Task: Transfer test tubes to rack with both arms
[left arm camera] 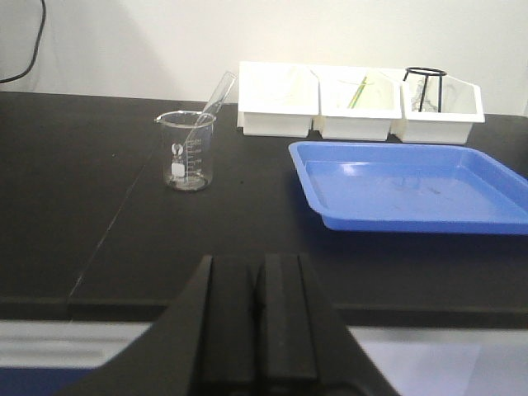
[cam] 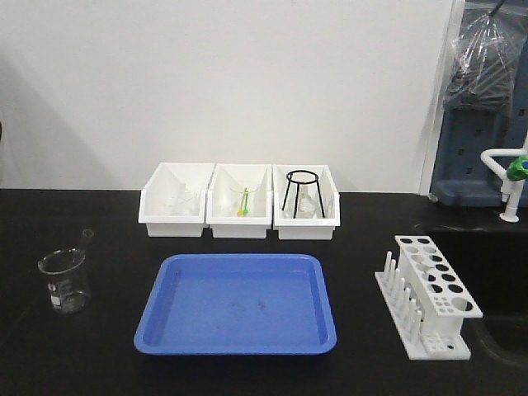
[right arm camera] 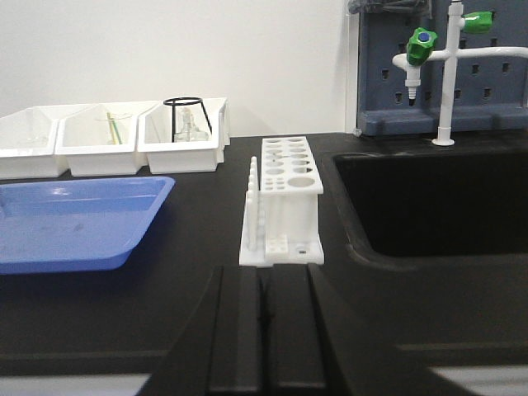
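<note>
Left gripper (left arm camera: pixel 256 330) and right gripper (right arm camera: pixel 264 330) sit low at the near table edge, each with fingers pressed together. Bare black tabletop (left arm camera: pixel 99 190) stretches ahead. Left, one clear test tube (left arm camera: pixel 216 99) leans in a glass beaker (cam: pixel 63 280). The blue tray (cam: pixel 206 307) lies centre. The white rack (cam: pixel 433 285) stands right, beside the sink (right arm camera: pixel 437 198). Three white bins (cam: pixel 239 224) line the wall.

Chemistry laboratory bench (cam: pixel 99 363) with sink (right arm camera: pixel 437 198).
Around the blue tray (cam: pixel 239 345), the black bench bore a graduated glass beaker (cam: pixel 63 280) at 9 o'clock, three white bins (cam: pixel 238 224) of glassware at 12 o'clock and a white test-tube rack (cam: pixel 435 289) at 4 o'clock; the recessed sink and a green-handled tap (cam: pixel 513 175) lay toward 3 o'clock.
</note>
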### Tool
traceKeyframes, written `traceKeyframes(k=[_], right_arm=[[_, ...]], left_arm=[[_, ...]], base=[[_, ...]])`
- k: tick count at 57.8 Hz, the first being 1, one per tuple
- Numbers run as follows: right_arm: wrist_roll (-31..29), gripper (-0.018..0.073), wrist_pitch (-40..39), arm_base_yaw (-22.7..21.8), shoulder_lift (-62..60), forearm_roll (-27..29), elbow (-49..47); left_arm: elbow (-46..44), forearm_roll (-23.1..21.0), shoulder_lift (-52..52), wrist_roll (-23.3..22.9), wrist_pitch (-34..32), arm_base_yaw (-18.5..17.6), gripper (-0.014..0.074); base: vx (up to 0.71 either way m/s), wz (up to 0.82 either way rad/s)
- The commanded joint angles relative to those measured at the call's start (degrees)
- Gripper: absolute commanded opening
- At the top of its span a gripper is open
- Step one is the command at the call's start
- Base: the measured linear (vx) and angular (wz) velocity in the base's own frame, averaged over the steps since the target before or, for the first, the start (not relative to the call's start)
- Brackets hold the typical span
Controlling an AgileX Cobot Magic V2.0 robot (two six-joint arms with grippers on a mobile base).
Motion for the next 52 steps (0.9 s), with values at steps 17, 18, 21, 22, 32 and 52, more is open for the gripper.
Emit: traceKeyframes(k=[17, 18, 21, 22, 32, 52], right_arm=[[-0.08, -0.0009, -4.46, -0.15, -0.58, 0.00, 0.81], [-0.08, -0.0009, -4.46, -0.15, -0.58, 0.00, 0.81], [-0.08, -0.0009, -4.46, -0.15, -0.58, 0.00, 0.81], [-0.08, -0.0009, -4.46, -0.15, -0.58, 0.00, 0.81], [-0.08, -0.0009, -4.46, -0.15, -0.58, 0.00, 0.81], [-0.08, -0.0009, -4.46, -0.15, -0.58, 0.00, 0.81]], left_arm=[[-1.46, -0.14, -0.12, -0.32, -4.81, -0.02, -0.0006], [-1.46, -0.14, -0.12, -0.32, -4.81, -0.02, -0.0006], [-1.46, -0.14, -0.12, -0.32, -4.81, -0.02, -0.0006], [-1.46, -0.14, -0.12, -0.32, -4.81, -0.02, -0.0006], [-1.46, -0.14, -0.12, -0.32, -4.81, -0.02, -0.0006], [-1.46, -0.14, -0.12, -0.32, -4.81, -0.02, -0.0006]], base=[[0.33, -0.03], [0.31, -0.03], [0.30, -0.03], [0.29, -0.02], [0.27, -0.01], [0.21, -0.01]])
